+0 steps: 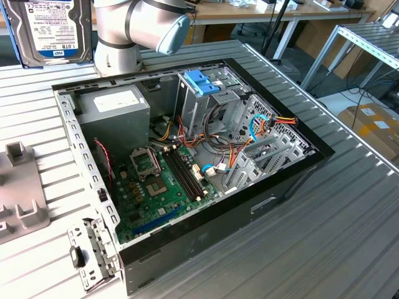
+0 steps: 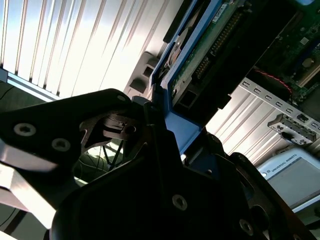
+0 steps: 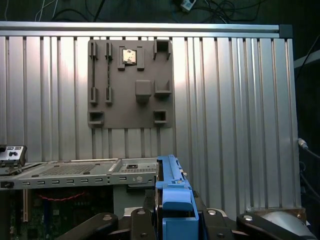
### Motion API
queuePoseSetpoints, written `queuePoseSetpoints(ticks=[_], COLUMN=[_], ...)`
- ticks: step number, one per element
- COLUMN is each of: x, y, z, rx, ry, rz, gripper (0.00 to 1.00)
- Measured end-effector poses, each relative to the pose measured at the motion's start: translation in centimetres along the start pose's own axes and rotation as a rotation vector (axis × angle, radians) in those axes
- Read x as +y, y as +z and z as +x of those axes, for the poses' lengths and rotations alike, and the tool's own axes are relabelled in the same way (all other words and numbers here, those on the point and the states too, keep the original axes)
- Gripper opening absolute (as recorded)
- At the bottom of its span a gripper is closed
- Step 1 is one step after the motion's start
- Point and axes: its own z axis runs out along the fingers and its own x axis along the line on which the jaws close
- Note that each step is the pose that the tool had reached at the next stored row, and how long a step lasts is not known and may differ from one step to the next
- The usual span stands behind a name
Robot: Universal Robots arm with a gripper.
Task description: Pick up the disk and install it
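Disk (image 2: 205,50) clamped between jaws, partly hidden.

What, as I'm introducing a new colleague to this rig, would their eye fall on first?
The open computer case, its green motherboard bare, lies on the ribbed metal table in the middle of the exterior view. At that view's upper left the disk shows upright, label toward the camera. In the first wrist view the gripper clamps its bright blue carrier frame.
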Motion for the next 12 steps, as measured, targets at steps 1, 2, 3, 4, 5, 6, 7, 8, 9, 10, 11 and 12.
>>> queuePoseSetpoints(ticks=[1,2,3,4,5,6,7,8,9,10,11,12], x=[-0.05,-0.09,-0.16,-0.21,-0.25,-0.3,-0.34,-0.39,-0.43,-0.47,-0.51,-0.57], y=[0.0,0.0,-0.01,0.0,0.0,-0.01,-0.01,-0.01,-0.01,-0.01,-0.02,-0.02], z=[0.0,0.0,-0.01,-0.01,-0.01,-0.01,-0.01,-0.01,-0.02,-0.02,-0.02,-0.02], rx=[0.0,0.0,0.0,0.0,0.0,0.0,0.0,0.0,0.0,0.0,0.0,0.0], ry=[0.0,0.0,0.0,0.0,0.0,0.0,0.0,0.0,0.0,0.0,0.0,0.0], rz=[0.0001,0.0,0.0,0.0001,0.0001,0.0,0.0001,0.0001,0.0,0.0,0.0,0.0], gripper=[0.37,0.37,0.37,0.37,0.37,0.37,0.37,0.37,0.37,0.37,0.37,0.37])
